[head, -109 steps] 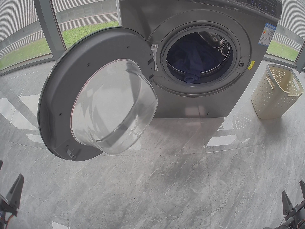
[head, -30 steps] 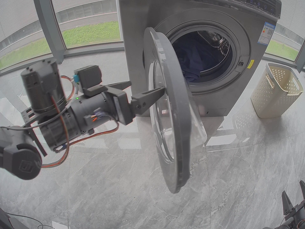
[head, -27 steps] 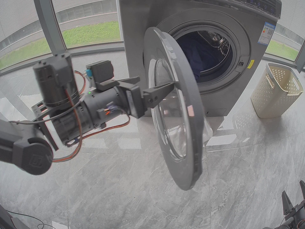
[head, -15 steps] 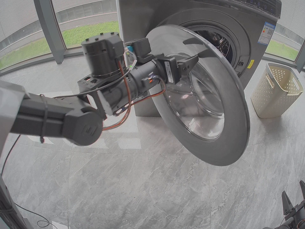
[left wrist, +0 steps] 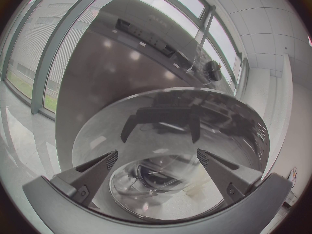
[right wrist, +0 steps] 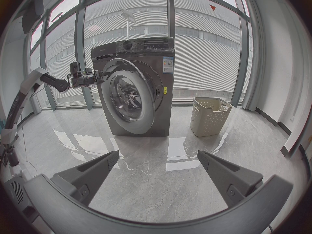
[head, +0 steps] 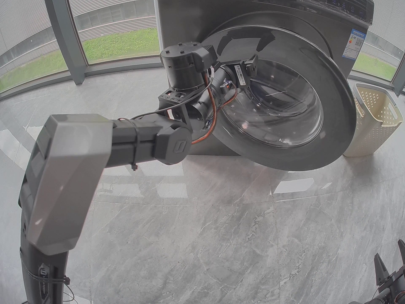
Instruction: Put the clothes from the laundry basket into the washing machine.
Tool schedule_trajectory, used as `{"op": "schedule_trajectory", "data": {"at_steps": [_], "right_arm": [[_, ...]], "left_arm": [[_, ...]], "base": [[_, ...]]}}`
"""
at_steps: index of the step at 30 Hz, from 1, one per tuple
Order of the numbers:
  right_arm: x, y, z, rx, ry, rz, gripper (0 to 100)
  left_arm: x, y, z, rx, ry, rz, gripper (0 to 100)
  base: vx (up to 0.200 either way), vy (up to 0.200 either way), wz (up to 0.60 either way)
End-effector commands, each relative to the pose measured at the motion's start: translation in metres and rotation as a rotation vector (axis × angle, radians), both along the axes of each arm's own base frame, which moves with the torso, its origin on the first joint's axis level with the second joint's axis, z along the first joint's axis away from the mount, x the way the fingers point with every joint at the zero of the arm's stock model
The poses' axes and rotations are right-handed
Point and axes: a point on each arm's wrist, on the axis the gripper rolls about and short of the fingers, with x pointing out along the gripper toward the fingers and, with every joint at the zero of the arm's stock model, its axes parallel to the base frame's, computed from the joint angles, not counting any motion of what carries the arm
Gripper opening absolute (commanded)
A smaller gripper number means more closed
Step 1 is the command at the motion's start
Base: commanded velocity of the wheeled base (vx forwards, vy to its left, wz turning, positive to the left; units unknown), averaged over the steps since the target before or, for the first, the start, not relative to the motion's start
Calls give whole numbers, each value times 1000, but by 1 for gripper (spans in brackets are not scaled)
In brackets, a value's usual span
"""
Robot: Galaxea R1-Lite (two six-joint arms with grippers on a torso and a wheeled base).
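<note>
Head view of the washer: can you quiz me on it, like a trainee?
1. Which tool is at the door? A) left tool B) right tool
2. True or false: the door stands wide open.
3. Fill in: the basket stands on the floor at the washer's ___ side, by the robot's sides.
Key: 1 A. 2 false, it is nearly shut. 3 right.
</note>
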Motion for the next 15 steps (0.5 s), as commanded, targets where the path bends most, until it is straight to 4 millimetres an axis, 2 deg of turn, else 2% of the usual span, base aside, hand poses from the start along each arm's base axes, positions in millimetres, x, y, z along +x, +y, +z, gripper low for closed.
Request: {"op": "schedule_trajectory", "data": {"at_steps": [1,3,5,6,7,8,11,12,13,14,15], "right_arm": [[-1,0,-3,0,-7,0,100],[-1,0,-3,0,-7,-2,100],[-1,0,-3,0,-7,0,100],[-1,0,-3,0,-7,0,100],[-1,0,-3,0,-7,0,100],[-1,0,-3,0,-7,0,100],[-1,0,-2,0,-9,0,100],[-1,0,-3,0,-7,0,100],[-1,0,-3,1,-7,-3,100],[-1,0,-3,3,-7,-3,100],[-1,0,-3,3,-7,-3,100]], "left_arm": [[-8,10,-16,40,121,-2,100],[-29,23,-20,89,170,-16,100],[-58,42,-27,146,224,-33,100],[-58,42,-27,146,224,-33,100],[-91,64,-32,188,252,-71,100],[-113,81,-34,205,255,-93,100],[-154,122,-47,277,254,-98,100],[-159,128,-50,295,253,-94,100],[-177,150,-55,326,237,-74,100],[-188,161,-57,341,228,-66,100],[-188,161,-57,341,228,-66,100]], "base": [[0,0,0],[0,0,0],[0,0,0],[0,0,0],[0,0,0],[0,0,0],[0,0,0],[0,0,0],[0,0,0],[0,0,0],[0,0,0]]}}
